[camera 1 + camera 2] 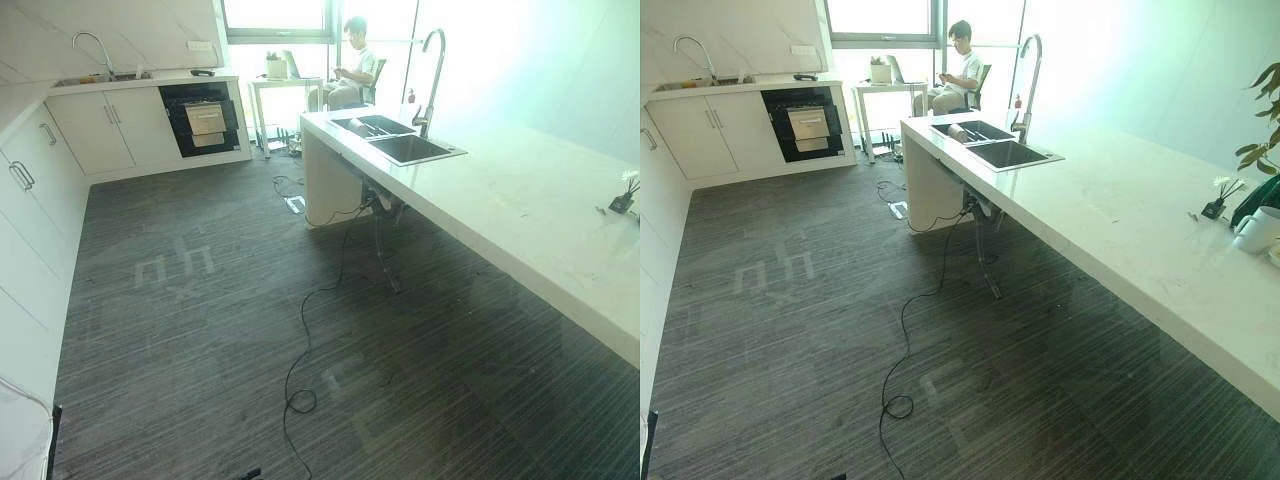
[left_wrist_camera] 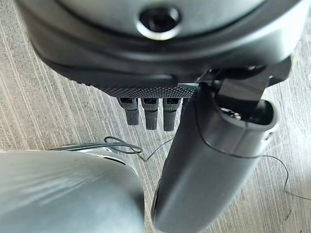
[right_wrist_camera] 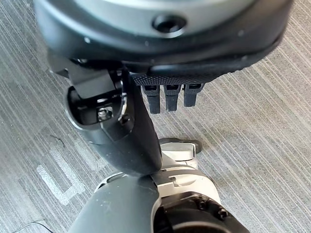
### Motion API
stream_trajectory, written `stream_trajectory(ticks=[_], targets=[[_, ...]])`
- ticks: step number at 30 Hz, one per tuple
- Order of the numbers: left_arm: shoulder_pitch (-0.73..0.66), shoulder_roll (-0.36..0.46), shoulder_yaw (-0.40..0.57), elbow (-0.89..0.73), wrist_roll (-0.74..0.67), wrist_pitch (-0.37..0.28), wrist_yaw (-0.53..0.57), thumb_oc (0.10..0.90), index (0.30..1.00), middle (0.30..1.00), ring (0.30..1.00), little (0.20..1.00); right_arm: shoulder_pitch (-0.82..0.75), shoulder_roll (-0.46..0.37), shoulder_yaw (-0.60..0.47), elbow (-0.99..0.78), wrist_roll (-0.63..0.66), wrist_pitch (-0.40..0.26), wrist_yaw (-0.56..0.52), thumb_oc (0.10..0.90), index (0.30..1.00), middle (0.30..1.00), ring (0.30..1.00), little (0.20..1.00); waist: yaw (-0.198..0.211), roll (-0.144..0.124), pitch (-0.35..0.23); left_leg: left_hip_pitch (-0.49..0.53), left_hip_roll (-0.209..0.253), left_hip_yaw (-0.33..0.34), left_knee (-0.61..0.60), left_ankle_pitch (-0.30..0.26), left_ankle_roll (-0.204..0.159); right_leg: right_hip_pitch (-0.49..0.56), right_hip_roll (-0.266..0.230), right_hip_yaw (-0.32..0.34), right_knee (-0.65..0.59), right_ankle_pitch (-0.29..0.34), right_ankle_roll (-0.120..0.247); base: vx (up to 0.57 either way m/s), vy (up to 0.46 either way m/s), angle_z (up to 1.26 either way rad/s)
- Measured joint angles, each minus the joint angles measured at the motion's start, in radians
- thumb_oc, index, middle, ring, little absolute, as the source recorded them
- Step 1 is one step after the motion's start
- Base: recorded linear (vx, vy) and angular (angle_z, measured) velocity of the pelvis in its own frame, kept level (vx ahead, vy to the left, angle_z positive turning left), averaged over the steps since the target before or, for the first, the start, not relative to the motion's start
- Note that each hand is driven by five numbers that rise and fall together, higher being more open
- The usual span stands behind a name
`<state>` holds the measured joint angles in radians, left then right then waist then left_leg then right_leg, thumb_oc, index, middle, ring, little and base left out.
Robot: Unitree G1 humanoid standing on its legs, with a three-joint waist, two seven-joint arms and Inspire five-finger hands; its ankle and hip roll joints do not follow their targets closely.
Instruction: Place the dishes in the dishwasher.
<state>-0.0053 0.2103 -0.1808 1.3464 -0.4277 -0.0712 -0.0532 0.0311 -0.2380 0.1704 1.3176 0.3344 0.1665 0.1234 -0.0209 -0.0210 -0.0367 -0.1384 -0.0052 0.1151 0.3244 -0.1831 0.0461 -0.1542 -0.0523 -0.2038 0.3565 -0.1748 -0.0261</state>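
Kitchen seen from my head camera: grey striped floor (image 1: pixel 200 330) spreads ahead, with a long white stone counter (image 1: pixel 1120 220) running from 3 o'clock toward 1 o'clock. A steel double sink (image 1: pixel 990 143) is sunk into the counter's far end, a tall curved tap (image 1: pixel 1028 80) beside it. I cannot make out any dishes from here; what lies in the sink is too small to tell. The black built-in dishwasher (image 1: pixel 203 118) sits at 11 o'clock in a row of white cabinets (image 1: pixel 110 130), well apart from the sink. A white mug (image 1: pixel 1257 229) and a small black holder with a white flower (image 1: pixel 1217 203) stand on the counter at 3 o'clock. A person (image 1: pixel 958 68) sits at 12 o'clock by the window.

My left hand (image 2: pixel 146 92) and right hand (image 3: pixel 167 82) each hang over the floor, fingers relaxed, thumb apart, holding nothing.
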Motion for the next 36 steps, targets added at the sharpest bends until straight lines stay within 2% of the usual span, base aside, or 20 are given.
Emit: stream_trajectory(ticks=[9, 17, 24, 27, 28, 30, 31, 32, 34, 36], targets=[[0.018, 0.001, 0.017, 0.001, 0.000, -0.002, 0.005, 0.800, 0.900, 0.900, 0.900, 0.900, -0.001, -0.002, 0.002, 0.022, 0.001, -0.013, 0.002, 0.800, 0.900, 0.900, 0.900, 0.900, 0.013, 0.003, 0.004, -0.004, -0.003, -0.013, -0.003, 0.001, -0.002, 0.005, -0.004, -0.016, -0.005, -0.001, -0.002, 0.00, -0.012, 0.05], [0.015, 0.004, 0.023, -0.002, -0.001, -0.001, 0.005, 0.800, 0.900, 0.900, 0.900, 0.900, -0.001, 0.000, 0.001, 0.022, 0.001, -0.032, 0.002, 0.800, 0.900, 0.900, 0.900, 0.900, 0.005, -0.002, 0.023, 0.003, -0.007, -0.018, -0.014, 0.003, -0.004, 0.014, -0.011, -0.027, -0.007, -0.003, -0.003, 0.02, -0.068, 0.05], [0.017, 0.000, 0.060, -0.004, -0.080, 0.023, 0.007, 0.800, 0.900, 0.900, 0.900, 0.900, -0.010, 0.003, 0.002, 0.021, 0.001, -0.062, 0.008, 0.800, 0.900, 0.900, 0.900, 0.900, 0.000, 0.002, 0.045, 0.003, 0.007, -0.027, -0.017, 0.001, -0.022, 0.016, 0.005, -0.035, -0.009, -0.017, -0.016, 0.09, -0.170, 0.02], [0.023, -0.005, 0.070, -0.022, -0.087, 0.022, 0.006, 0.800, 0.900, 0.900, 0.900, 0.900, -0.014, 0.002, 0.003, 0.020, -0.001, -0.064, 0.009, 0.800, 0.900, 0.900, 0.900, 0.900, -0.001, 0.011, 0.066, 0.018, 0.010, -0.031, -0.030, 0.004, -0.043, 0.028, 0.016, -0.034, -0.015, -0.030, -0.023, 0.13, -0.087, 0.02], [0.022, -0.007, 0.073, -0.022, -0.114, 0.018, 0.005, 0.800, 0.900, 0.900, 0.900, 0.900, -0.023, -0.002, 0.003, 0.013, -0.009, -0.057, 0.009, 0.800, 0.900, 0.900, 0.900, 0.900, 0.006, 0.009, 0.085, 0.026, 0.010, -0.008, -0.032, 0.028, -0.077, 0.024, 0.013, -0.025, -0.001, -0.041, -0.030, 0.17, 0.039, -0.03], [-0.009, 0.002, 0.090, -0.025, -0.140, 0.016, 0.005, 0.800, 0.900, 0.900, 0.900, 0.900, -0.061, 0.006, 0.003, 0.015, -0.018, -0.048, 0.009, 0.800, 0.900, 0.900, 0.900, 0.900, 0.015, -0.024, 0.155, -0.031, -0.001, 0.041, 0.074, 0.124, -0.153, 0.029, -0.032, -0.009, 0.006, -0.055, -0.046, 0.22, 0.154, 0.15], [-0.027, -0.006, 0.097, -0.031, -0.148, 0.002, 0.004, 0.800, 0.900, 0.900, 0.900, 0.900, -0.075, -0.007, -0.004, 0.027, -0.018, -0.047, 0.008, 0.800, 0.900, 0.900, 0.900, 0.900, 0.017, -0.018, 0.172, -0.099, 0.041, 0.077, 0.141, 0.099, -0.157, 0.033, -0.016, -0.011, -0.024, -0.044, -0.032, 0.28, 0.196, 0.27], [-0.032, -0.022, 0.105, -0.037, -0.150, -0.008, 0.004, 0.800, 0.900, 0.900, 0.900, 0.900, -0.090, -0.016, -0.014, 0.033, -0.019, -0.047, 0.008, 0.800, 0.900, 0.900, 0.900, 0.900, 0.023, 0.020, 0.190, -0.132, 0.097, 0.105, 0.093, 0.096, -0.155, 0.042, 0.010, -0.015, -0.046, -0.035, -0.016, 0.30, 0.230, 0.30], [-0.043, -0.039, 0.109, -0.041, -0.158, -0.035, 0.002, 0.800, 0.900, 0.900, 0.900, 0.900, -0.101, -0.043, -0.044, 0.047, -0.019, -0.051, 0.007, 0.800, 0.900, 0.900, 0.900, 0.900, 0.027, 0.072, 0.219, -0.191, 0.183, 0.093, -0.024, 0.129, -0.171, 0.062, 0.045, -0.026, -0.053, -0.032, -0.011, 0.32, 0.286, 0.15], [-0.048, -0.041, 0.105, -0.041, -0.154, -0.055, -0.003, 0.800, 0.900, 0.900, 0.900, 0.900, -0.106, -0.044, -0.046, 0.064, -0.020, -0.056, 0.007, 0.800, 0.900, 0.900, 0.900, 0.900, 0.031, 0.074, 0.223, -0.209, 0.195, 0.012, -0.100, 0.167, -0.165, 0.110, 0.057, -0.011, -0.083, -0.034, -0.008, 0.40, 0.386, -0.26]])
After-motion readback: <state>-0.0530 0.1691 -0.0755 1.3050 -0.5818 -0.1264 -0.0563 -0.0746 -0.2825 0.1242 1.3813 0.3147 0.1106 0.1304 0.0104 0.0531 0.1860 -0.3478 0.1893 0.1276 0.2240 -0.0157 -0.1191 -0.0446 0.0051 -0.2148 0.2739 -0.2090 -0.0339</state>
